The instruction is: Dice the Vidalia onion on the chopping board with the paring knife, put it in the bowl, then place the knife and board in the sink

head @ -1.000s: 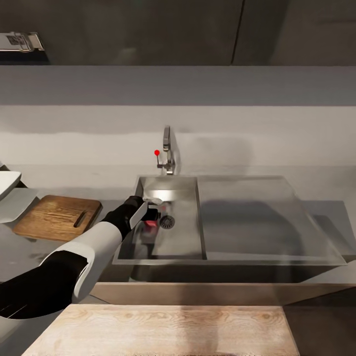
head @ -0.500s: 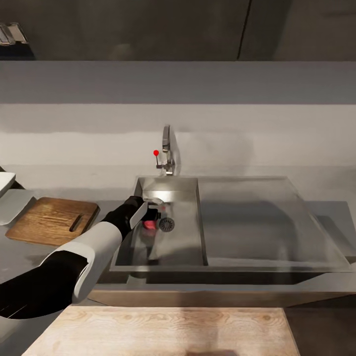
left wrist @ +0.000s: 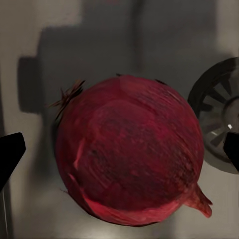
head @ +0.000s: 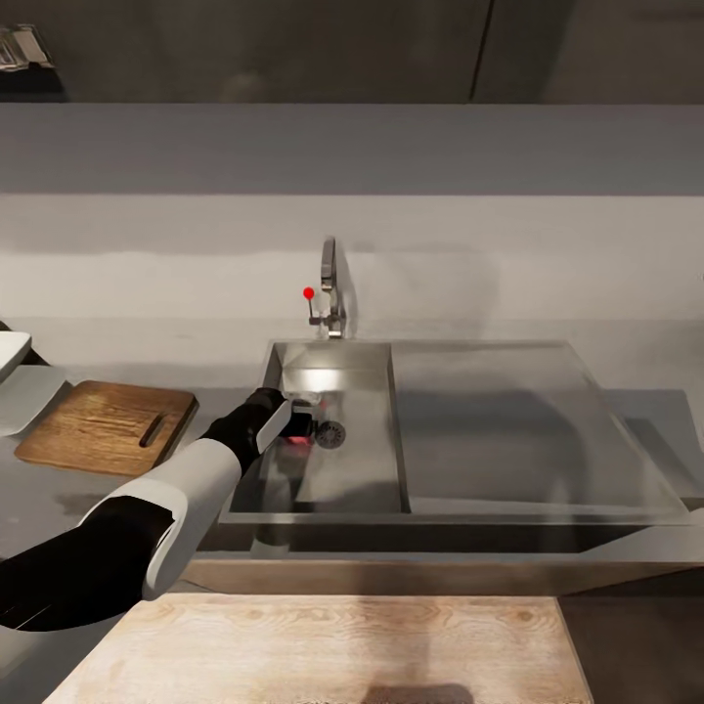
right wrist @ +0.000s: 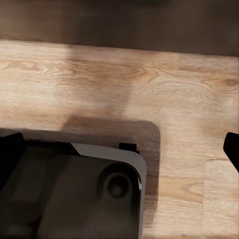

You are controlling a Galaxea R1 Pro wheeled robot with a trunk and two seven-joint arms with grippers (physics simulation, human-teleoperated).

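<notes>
The Vidalia onion (head: pixel 296 443) (left wrist: pixel 130 149), a dark red ball, lies on the floor of the sink (head: pixel 357 469) beside the round drain (head: pixel 330 434). My left gripper (head: pixel 299 428) (left wrist: pixel 119 152) reaches down into the basin and stands open. Its black fingertips (left wrist: pixel 10 155) sit on either side of the onion, apart from its skin. The brown chopping board (head: pixel 98 427) rests on the grey countertop (head: pixel 49 499) left of the sink. A corner of the white bowl (head: pixel 12 354) shows at the far left. My right gripper (right wrist: pixel 119 149) hangs open over pale wood. The paring knife is out of view.
The chrome tap (head: pixel 330 284) with its red knob (head: pixel 309 292) rises behind the basin. A flat steel drainboard (head: pixel 518 430) spreads to the right. A pale wooden surface (head: pixel 313 645) lies below the counter's front edge, and a dark rounded body (right wrist: pixel 74 194) sits on it.
The head camera has shifted, moving the whole picture a little. My left gripper stays over the onion beside the drain, slightly lower in the basin.
</notes>
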